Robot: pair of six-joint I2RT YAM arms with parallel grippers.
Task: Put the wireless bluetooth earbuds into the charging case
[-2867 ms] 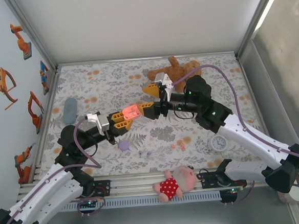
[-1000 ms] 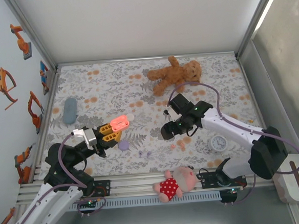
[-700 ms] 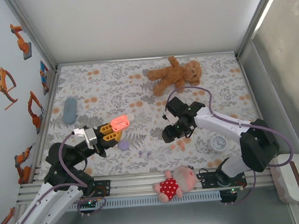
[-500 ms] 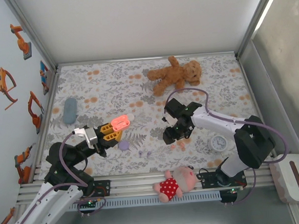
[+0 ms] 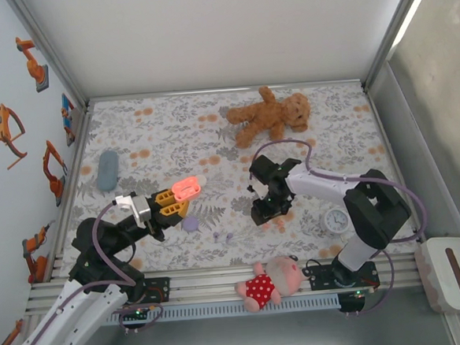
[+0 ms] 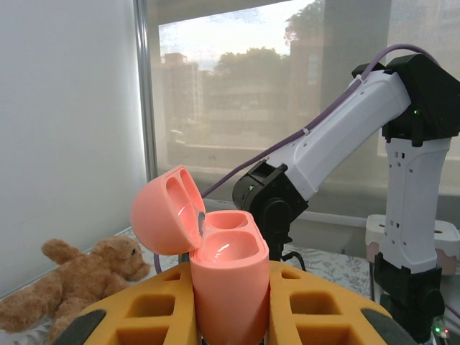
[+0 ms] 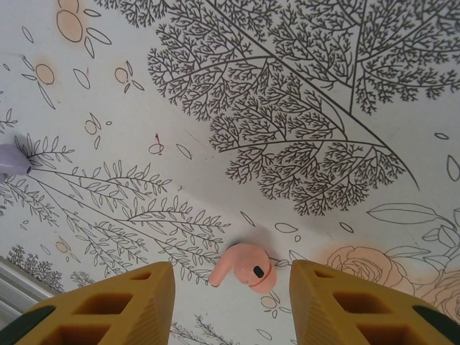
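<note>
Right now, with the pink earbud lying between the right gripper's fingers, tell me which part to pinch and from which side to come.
Take the pink earbud by its rounded head, straight down from above. It lies flat on the cloth, thin stem pointing along the closing line, so the head probably offers the surest hold. The right gripper straddles it, jaws open.

A brown teddy bear (image 5: pixel 269 114) is lying sprawled at the far side of the floral table cover (image 5: pixel 172 129). A grey-blue oblong object (image 5: pixel 107 170) is resting near the cover's left edge. A small white round clock (image 5: pixel 336 220) is lying face up toward the right. A pink plush doll in a red dotted dress (image 5: pixel 271 282) is lying on the near rail (image 5: pixel 199 289). Orange stickers (image 5: pixel 6 129) are showing on the left wall.
</note>
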